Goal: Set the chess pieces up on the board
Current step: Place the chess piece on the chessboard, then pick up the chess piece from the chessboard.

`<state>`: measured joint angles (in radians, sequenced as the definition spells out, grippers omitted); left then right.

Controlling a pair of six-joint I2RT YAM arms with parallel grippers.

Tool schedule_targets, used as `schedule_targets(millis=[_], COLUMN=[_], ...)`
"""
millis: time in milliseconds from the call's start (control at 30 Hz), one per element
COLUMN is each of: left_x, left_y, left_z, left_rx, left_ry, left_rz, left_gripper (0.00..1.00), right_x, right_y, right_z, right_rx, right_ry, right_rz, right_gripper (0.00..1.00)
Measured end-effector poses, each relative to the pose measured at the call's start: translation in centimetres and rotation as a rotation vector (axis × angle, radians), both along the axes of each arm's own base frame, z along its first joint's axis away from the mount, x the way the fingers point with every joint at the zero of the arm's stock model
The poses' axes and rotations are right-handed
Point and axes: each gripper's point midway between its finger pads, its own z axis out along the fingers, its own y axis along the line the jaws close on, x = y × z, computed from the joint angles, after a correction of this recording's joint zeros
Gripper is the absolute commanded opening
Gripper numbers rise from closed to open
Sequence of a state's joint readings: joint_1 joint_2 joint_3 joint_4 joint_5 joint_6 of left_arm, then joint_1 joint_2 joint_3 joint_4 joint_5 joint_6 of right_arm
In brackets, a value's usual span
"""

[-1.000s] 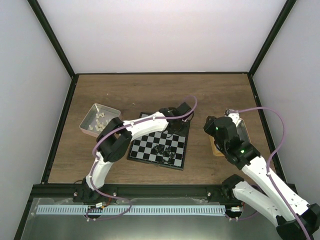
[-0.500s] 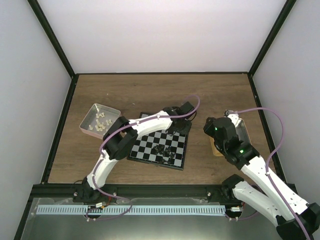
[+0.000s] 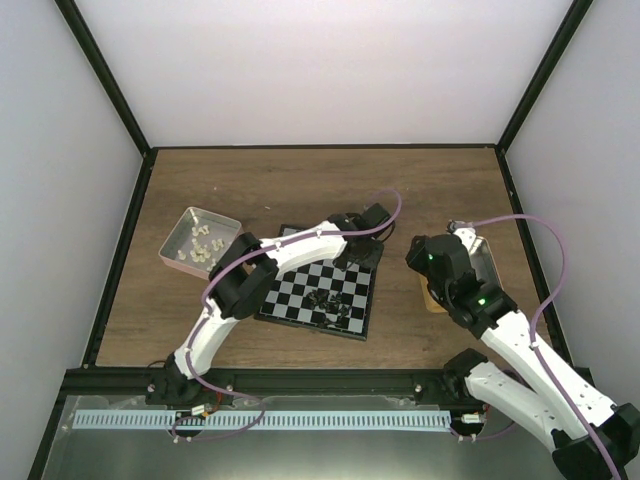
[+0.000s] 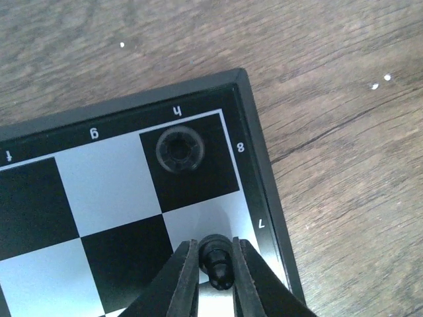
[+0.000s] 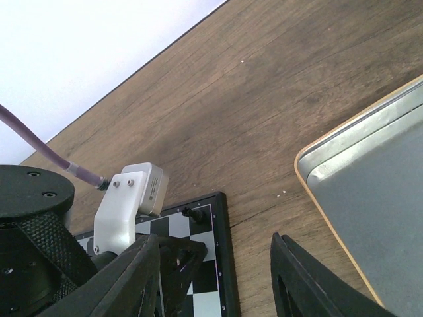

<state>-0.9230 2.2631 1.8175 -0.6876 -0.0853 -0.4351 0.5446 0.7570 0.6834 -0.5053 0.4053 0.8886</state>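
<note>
Fingers (image 4: 184,272) of the left gripper (image 4: 215,246) rise from the bottom edge of the left wrist view, drawn in tight on either side of a small black chess piece (image 4: 217,261), which they pinch. That piece hangs over the light square beside the rim numeral 7, at the lower right of the board (image 4: 255,178). Just above it in the frame, a second black piece (image 4: 180,148) stands upright on the dark corner square marked h and 8. Bare wooden table (image 4: 344,132) fills the right side.

From above, the left gripper (image 3: 356,262) sits over the board's upper right corner. More black pieces (image 3: 328,300) lie bunched near the board's middle (image 3: 290,292). At the left of the frame, a pinkish tin (image 3: 178,232) holds cream-white pieces (image 3: 203,245).

The right gripper (image 5: 218,277) has its jaws well apart with nothing between them, above the table between the board and a tan-rimmed tin (image 5: 310,173) at the right of the frame. In the top view that gripper (image 3: 428,262) is right of the board, well apart from it.
</note>
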Motion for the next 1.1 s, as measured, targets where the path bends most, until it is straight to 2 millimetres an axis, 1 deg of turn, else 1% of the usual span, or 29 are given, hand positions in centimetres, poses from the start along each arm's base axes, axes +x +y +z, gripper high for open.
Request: schedule_targets(millis=[167,267,367,467,567,633,700,800,900,933,1000,1100], left_x=[-0.2,-0.5,-0.7,-0.9,-1.1,-0.8,-0.2,1.2,2.1,2.1,1.4,0.0], left_y=[0.1,-0.1,-0.1,0.3,1.9,3.5,5.5,10.1,14.5,16.1,18.4,21.0], left_z=[-0.5,-0.4,0.0,1.3,4.2,6.8,9.3,13.3,16.7,17.9,20.4,23.8], left_rx=[0.008,-0.004,-0.017,-0.037,-0.075,-0.113,-0.151,-0.196,-0.218,-0.221,-0.232,-0.256], left_ry=[0.017,0.029,0.041,0.035,0.006,-0.034,-0.083,-0.178,-0.289,-0.334,-0.422,-0.546], left_rz=[-0.001,-0.008,-0.007,0.0,0.026,0.056,0.095,0.189,0.278,0.309,0.342,0.363], left_gripper=[0.38,0.44,0.47,0.47,0.48,0.48,0.49,0.51,0.56,0.59,0.67,0.8], right_x=[-0.1,-0.1,-0.2,-0.3,-0.3,-0.1,-0.1,-0.1,-0.2,-0.3,-0.3,-0.5], right_y=[0.0,0.0,0.1,0.4,1.4,2.5,3.8,6.0,7.9,8.5,9.9,12.8], right_z=[-0.1,-0.1,-0.1,-0.1,-0.1,-0.4,-1.1,-3.4,-5.9,-6.7,-8.0,-9.2], right_rx=[0.0,0.0,0.003,0.005,0.006,0.005,0.001,-0.013,-0.034,-0.044,-0.073,-0.117], right_ry=[0.006,0.007,0.007,0.01,0.013,0.022,0.051,0.136,0.231,0.262,0.32,0.388], right_rz=[0.004,0.005,0.01,0.031,0.093,0.154,0.224,0.34,0.436,0.461,0.501,0.579], right_gripper=[0.48,0.48,0.48,0.54,0.53,0.53,0.53,0.53,0.53,0.53,0.52,0.5])
